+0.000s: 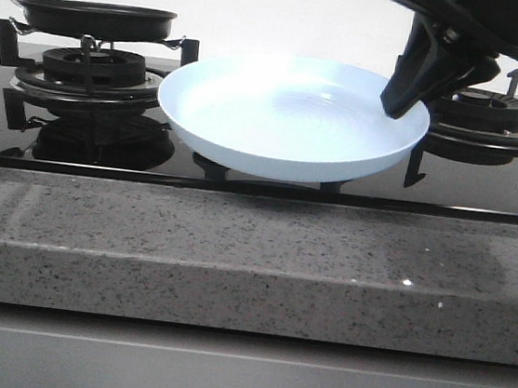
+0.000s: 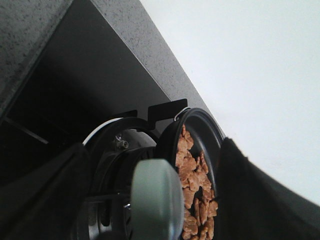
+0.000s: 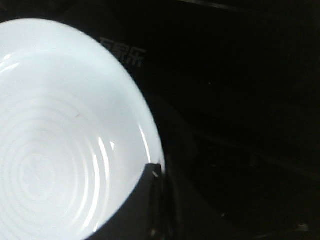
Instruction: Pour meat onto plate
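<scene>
The meat (image 2: 192, 175) lies as a heap of small light-brown pieces in a black frying pan (image 1: 96, 18) on the left burner. The pan's grey-green handle (image 2: 155, 200) sits between the fingers of my left gripper (image 2: 152, 147), which stand wide apart and open, clear of the handle on both sides. The pale blue plate (image 1: 278, 112) is in the middle of the stove, its base slightly above the black glass. My right gripper (image 1: 402, 103) is shut on the plate's right rim, with one finger (image 3: 150, 200) over the plate's (image 3: 60, 125) edge.
The left burner grate (image 1: 90, 76) carries the pan, and a second burner (image 1: 492, 118) stands at the right behind my right arm. A speckled grey stone counter edge (image 1: 233, 257) runs along the front of the black glass hob. A white wall is behind.
</scene>
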{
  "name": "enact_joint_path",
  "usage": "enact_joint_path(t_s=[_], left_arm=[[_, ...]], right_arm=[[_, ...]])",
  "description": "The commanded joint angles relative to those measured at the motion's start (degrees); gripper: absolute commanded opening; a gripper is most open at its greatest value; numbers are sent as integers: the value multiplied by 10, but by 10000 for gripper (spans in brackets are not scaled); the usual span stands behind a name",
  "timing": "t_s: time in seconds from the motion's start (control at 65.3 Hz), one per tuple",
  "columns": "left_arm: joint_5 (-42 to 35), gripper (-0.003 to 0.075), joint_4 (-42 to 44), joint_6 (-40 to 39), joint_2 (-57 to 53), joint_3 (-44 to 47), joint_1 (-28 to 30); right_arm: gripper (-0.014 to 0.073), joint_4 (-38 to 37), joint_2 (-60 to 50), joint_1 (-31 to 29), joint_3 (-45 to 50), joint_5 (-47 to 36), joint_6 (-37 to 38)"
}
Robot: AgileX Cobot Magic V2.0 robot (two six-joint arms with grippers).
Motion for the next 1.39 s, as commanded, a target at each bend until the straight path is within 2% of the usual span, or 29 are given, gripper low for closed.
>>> enact_joint_path(t_s=[0.0,0.306,0.49,0.812,0.95,1.118,1.379], left_arm=[[19,418,-39,2,-26,-20,1],[19,115,-43,2,-26,-20,1],[24,-20,-47,2,-26,-20,1],[103,-20,-132,48,-41,-20,1],[94,-20,-136,66,-79,-10,1],[95,-20,-148,106,-151,44,0],[93,-20,-150,160,-250,116,-33]], right_arm=[[-67,9,-18,-1,-15,-17,-6],[-67,9,-18,-1,-15,-17,-6],[-67,9,-18,-1,-15,-17,-6],[-67,9,-18,-1,-15,-17,-6],[-67,9,-18,-1,-15,-17,-6],[-67,9,-18,-1,-15,-17,-6],[-67,9,-18,-1,-15,-17,-6]])
